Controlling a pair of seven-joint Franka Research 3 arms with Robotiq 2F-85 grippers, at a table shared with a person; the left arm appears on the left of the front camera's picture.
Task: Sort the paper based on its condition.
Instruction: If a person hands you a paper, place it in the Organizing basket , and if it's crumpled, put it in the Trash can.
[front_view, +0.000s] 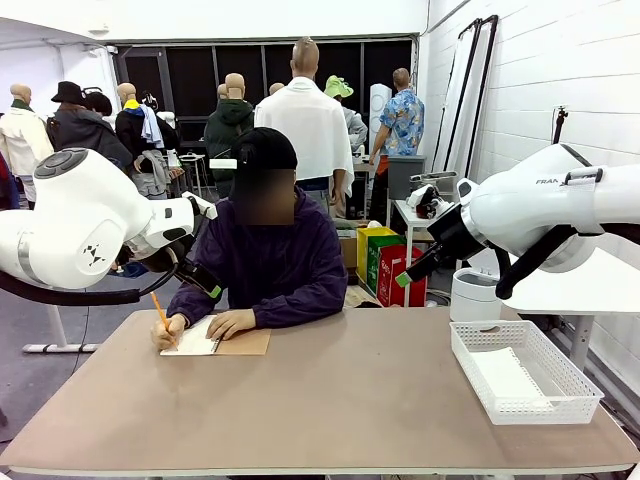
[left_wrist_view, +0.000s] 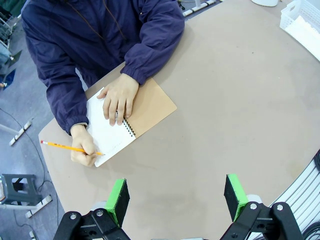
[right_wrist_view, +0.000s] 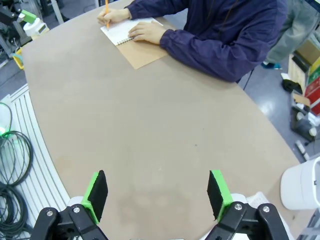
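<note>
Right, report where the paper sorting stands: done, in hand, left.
Done: the white basket seems to hold some paper already.
In hand: the person's hand is writing with a pencil in the spiral notebook. The left claw and right claw hang open above the table, holding nothing.
Left: the page being written on is not yet torn out, handed over or sorted.

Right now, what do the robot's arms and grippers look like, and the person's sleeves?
The left arm and right arm are glossy white with rounded joints and black cables; the right bears dark lettering. The left gripper and right gripper are black with green-padded fingers. The person wears dark navy sleeves.
</note>
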